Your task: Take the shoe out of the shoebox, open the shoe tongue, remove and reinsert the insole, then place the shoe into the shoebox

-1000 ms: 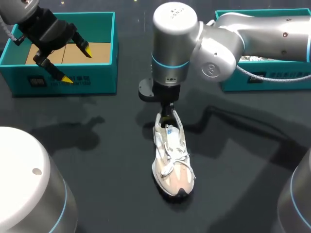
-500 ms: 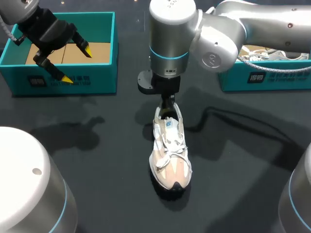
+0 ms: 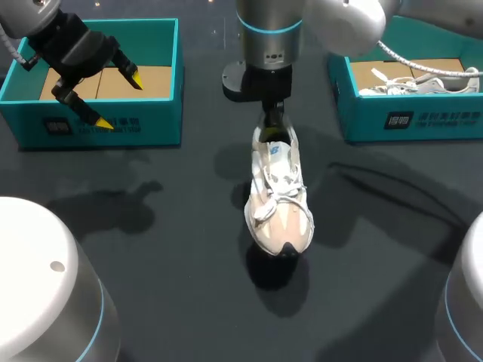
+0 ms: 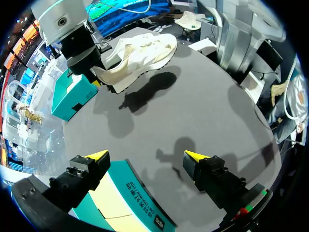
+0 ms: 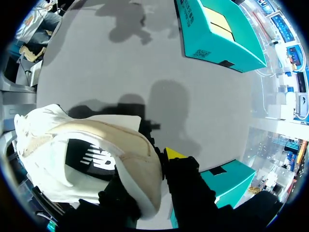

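Yellow-tipped and pressed together on the heel collar, the right claw (image 3: 274, 121) pinches the shoe (image 3: 281, 200); the right wrist view shows one finger outside the heel, while the other reaches into the shoe. The left claw (image 3: 118, 99) is spread wide and holds nothing, hanging over the left shoebox (image 3: 106, 130), whose cardboard floor shows. Since a second ago the right arm has drawn back toward the far side of the desk (image 3: 151, 226), carrying the shoe with it and lifting it, so that its shadow now lies apart from it on the dark surface; the left claw has not shifted. The shoe is white and cream mesh with white laces tied, a blue patch on the tongue and a dark toe tip, heel up in the claw and toe pointing toward the near edge. It hangs between the two boxes, nearer the right shoebox (image 3: 407, 124), in which a second shoe (image 3: 423, 81) lies.
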Robot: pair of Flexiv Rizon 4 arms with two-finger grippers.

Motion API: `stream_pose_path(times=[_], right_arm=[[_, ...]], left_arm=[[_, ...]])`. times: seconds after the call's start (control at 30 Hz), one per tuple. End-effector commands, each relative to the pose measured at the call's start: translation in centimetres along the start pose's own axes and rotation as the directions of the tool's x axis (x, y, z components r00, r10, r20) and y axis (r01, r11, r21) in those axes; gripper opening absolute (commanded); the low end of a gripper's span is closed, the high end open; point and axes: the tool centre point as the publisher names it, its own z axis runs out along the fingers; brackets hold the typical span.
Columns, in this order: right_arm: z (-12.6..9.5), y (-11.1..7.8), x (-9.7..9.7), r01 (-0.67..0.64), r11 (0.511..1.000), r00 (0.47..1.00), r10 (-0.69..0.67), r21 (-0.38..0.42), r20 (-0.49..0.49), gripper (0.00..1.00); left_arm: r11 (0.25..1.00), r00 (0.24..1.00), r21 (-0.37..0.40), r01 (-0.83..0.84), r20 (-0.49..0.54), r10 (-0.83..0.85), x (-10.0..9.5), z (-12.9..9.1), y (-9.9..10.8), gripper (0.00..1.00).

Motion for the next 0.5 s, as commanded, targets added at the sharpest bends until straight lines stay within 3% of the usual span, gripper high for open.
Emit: stream_pose_path(times=[0.03, 0.2, 0.4, 0.5], right_arm=[[-0.1, -0.2, 0.2, 0.000, 1.000, 1.000, 0.000, -0.003, 0.002, 0.00], [-0.1, -0.2, 0.2, 0.000, 1.000, 1.000, 0.000, -0.003, 0.002, 0.00], [-3.9, -4.7, -3.5, -0.011, 0.998, 0.998, 0.008, 0.057, 0.059, 0.00], [-5.5, -7.6, -5.7, -0.006, 0.999, 0.996, 0.002, 0.047, 0.088, 0.00]], left_arm=[[1.000, 1.000, -0.002, -0.001, -0.002, 0.001, 0.0, 0.0, 0.0, 1.00], [1.000, 1.000, -0.002, -0.001, -0.002, 0.001, 0.0, 0.0, 0.0, 1.00], [1.000, 1.000, -0.002, -0.001, -0.002, 0.001, 0.0, 0.0, 0.0, 1.00], [1.000, 1.000, -0.002, -0.001, -0.002, 0.001, 0.0, 0.0, 0.0, 1.00]])
